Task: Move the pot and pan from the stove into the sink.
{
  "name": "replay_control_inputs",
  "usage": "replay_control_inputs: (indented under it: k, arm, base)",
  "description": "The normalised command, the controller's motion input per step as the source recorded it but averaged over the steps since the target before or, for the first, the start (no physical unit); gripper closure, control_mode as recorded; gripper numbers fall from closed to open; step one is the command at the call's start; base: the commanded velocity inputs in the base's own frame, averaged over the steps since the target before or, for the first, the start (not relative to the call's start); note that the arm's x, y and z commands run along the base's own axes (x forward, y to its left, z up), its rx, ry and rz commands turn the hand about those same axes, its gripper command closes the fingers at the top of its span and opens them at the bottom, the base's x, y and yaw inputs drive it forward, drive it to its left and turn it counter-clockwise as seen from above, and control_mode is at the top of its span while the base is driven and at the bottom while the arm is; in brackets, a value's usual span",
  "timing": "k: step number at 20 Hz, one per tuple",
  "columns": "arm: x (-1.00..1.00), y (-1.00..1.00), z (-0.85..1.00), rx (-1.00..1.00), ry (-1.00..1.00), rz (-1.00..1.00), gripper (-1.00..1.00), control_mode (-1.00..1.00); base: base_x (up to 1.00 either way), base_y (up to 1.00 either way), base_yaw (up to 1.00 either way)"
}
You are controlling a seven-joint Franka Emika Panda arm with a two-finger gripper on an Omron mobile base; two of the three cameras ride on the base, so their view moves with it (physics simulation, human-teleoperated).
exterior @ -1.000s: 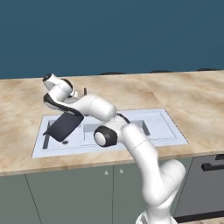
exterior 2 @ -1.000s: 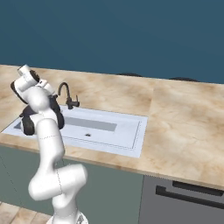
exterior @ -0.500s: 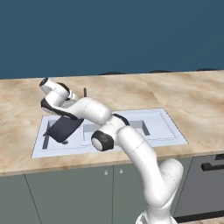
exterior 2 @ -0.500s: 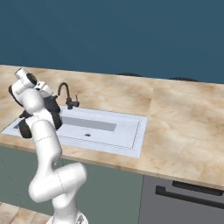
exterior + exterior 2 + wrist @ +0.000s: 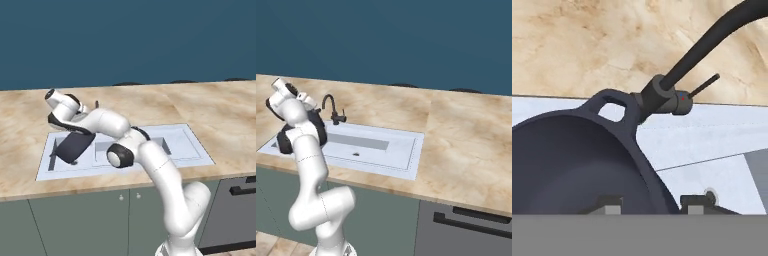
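just now the pot (image 5: 572,165) sits tilted in the sink (image 5: 175,145) at lower left of the hand view, its rim between the gripper (image 5: 649,202) tips; grip unclear.

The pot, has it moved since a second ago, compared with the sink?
No. The pot is about where it was, still tilted at the left end of the sink.

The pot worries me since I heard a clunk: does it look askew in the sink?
Yes. The deep dark navy-grey pot lies tilted on its side at the left end of the white sink, not flat on its base.
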Motion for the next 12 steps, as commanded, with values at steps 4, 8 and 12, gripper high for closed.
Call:
replay_control_inputs:
  k: [4, 8, 12]
  arm:
    - [0.00, -0.13, 0.55, 0.04, 0.00, 0.00, -1.00, -1.00]
    - [-0.19, -0.26, 0.82, 0.07, 0.00, 0.00, -1.00, -1.00]
    - [-0.51, -0.25, 0.79, 0.07, 0.00, 0.02, -1.00, -1.00]
  base:
    - [0.00, 0.00, 0.00]
    - [0.00, 0.00, 0.00]
    - [0.00, 0.00, 0.00]
